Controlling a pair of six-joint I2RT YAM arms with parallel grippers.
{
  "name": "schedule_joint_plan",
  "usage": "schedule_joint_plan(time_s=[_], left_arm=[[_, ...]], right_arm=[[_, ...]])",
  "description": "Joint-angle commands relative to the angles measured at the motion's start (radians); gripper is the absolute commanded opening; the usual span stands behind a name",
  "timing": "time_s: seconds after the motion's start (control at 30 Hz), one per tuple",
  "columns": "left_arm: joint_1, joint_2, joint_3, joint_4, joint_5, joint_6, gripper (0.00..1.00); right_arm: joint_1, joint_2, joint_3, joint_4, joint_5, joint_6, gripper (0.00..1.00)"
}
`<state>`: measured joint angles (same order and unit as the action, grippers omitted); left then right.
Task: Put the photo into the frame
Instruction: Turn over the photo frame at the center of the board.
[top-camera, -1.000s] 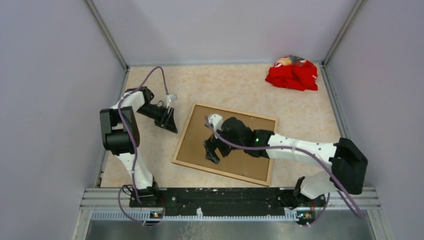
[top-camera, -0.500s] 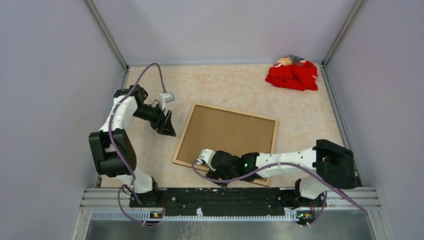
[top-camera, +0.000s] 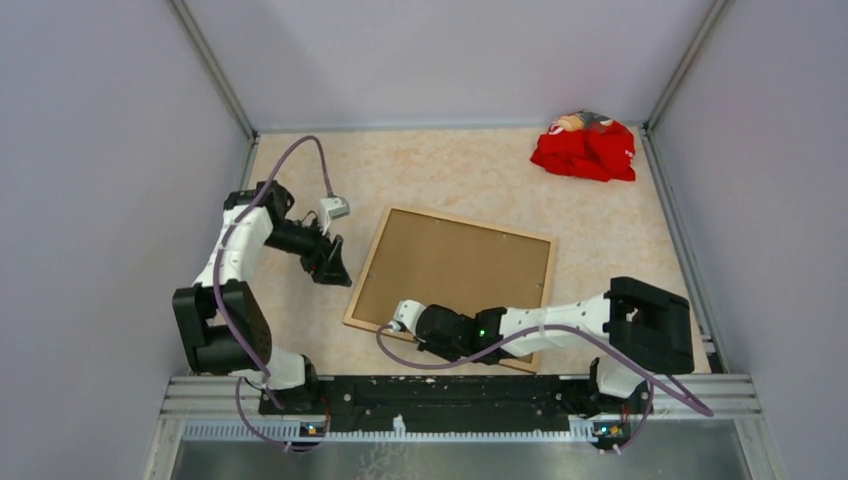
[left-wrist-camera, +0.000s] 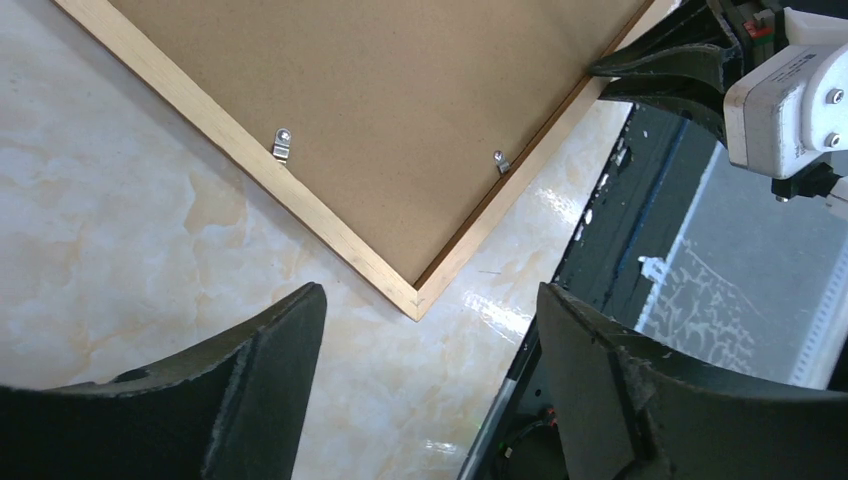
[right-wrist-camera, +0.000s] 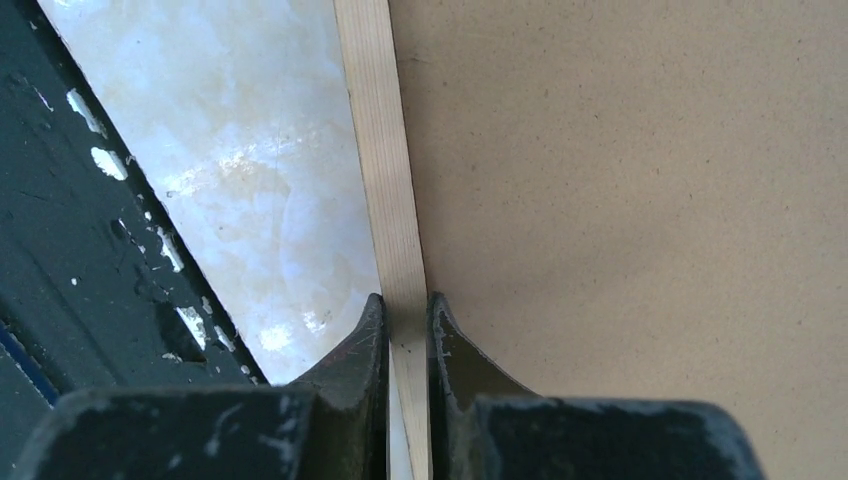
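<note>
The frame (top-camera: 367, 266) lies face down mid-table, its pale wood back up, with a brown backing board (top-camera: 455, 270) set in it. My right gripper (top-camera: 437, 347) is at the frame's near rail. In the right wrist view the right gripper (right-wrist-camera: 405, 300) is shut on that rail (right-wrist-camera: 384, 150), one finger on each side. My left gripper (top-camera: 335, 268) hovers open just left of the frame with nothing between its fingers. In its wrist view the left gripper (left-wrist-camera: 430, 292) is above the frame's near-left corner (left-wrist-camera: 200, 107). The photo is hidden.
Two metal clips (left-wrist-camera: 281, 146) (left-wrist-camera: 499, 160) sit on the backing board beside the rails. A crumpled red cloth (top-camera: 585, 148) lies at the back right corner. The black base rail (top-camera: 450, 390) runs just in front of the frame's near edge. Grey walls close in the table.
My right gripper swung from over the backing board to the frame's near edge and shut on the rail. My left gripper opened wider and shifted slightly.
</note>
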<state>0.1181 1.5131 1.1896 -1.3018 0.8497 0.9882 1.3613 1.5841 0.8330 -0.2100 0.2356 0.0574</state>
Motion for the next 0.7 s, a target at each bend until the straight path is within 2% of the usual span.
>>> schedule_joint_plan(time_s=[0.0,0.13,0.23,0.43,0.67], left_arm=[[0.005,-0.134,-0.053,0.083,0.061,0.041,0.86],[0.004,-0.239,-0.107,0.079,0.085,0.207,0.90],[0.004,-0.338,-0.184,0.113,0.064,0.330,0.98],[0.002,-0.590,-0.368,0.197,0.057,0.583,0.99],[0.003,-0.828,-0.448,0.252,0.077,0.793,0.99]], right_arm=[[0.009,0.018,0.056,0.001,0.042,0.006,0.00],[0.009,-0.021,0.130,-0.040,0.064,-0.026,0.00],[-0.001,-0.051,0.211,-0.076,0.059,-0.052,0.00],[-0.061,-0.080,0.367,-0.132,-0.026,-0.016,0.00],[-0.103,-0.090,0.459,-0.159,-0.096,0.012,0.00]])
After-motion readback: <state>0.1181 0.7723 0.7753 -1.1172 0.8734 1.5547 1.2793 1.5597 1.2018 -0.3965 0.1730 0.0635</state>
